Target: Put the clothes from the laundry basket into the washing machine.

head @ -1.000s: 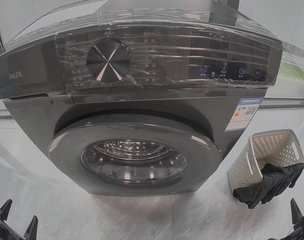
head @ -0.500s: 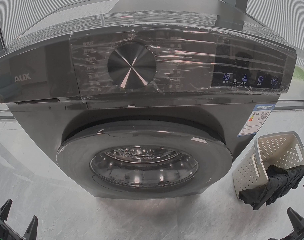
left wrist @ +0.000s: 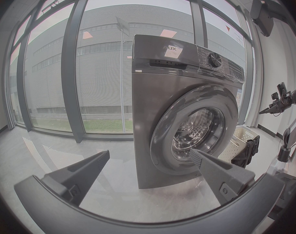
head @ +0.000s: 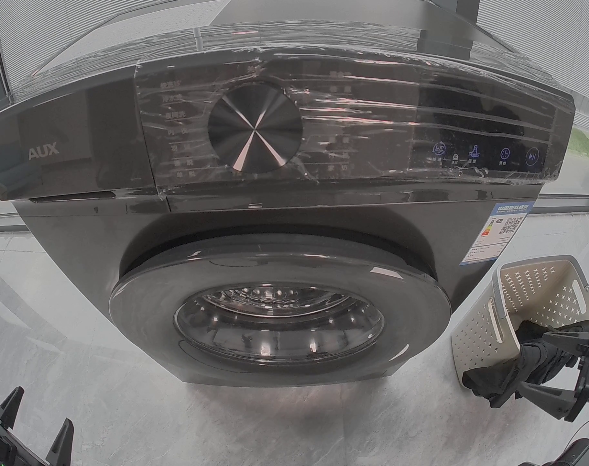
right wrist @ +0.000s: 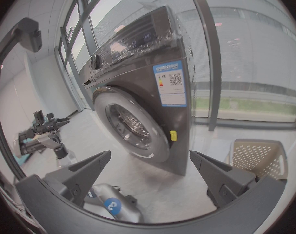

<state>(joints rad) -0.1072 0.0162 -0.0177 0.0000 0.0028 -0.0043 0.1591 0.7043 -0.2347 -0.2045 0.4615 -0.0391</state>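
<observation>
Clothes (head: 495,380) are draping over the laundry basket (head: 475,338) lower right; we are risking our wide-open, empty right claw (head: 532,362) tipping it.

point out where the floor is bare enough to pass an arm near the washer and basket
Widest bare floor lies in front of the washing machine, between the left gripper and right gripper. More lies left of the machine in the head view. Crowded: the narrow strip between machine and laundry basket, where black clothes spill over the rim beside the right gripper.
</observation>
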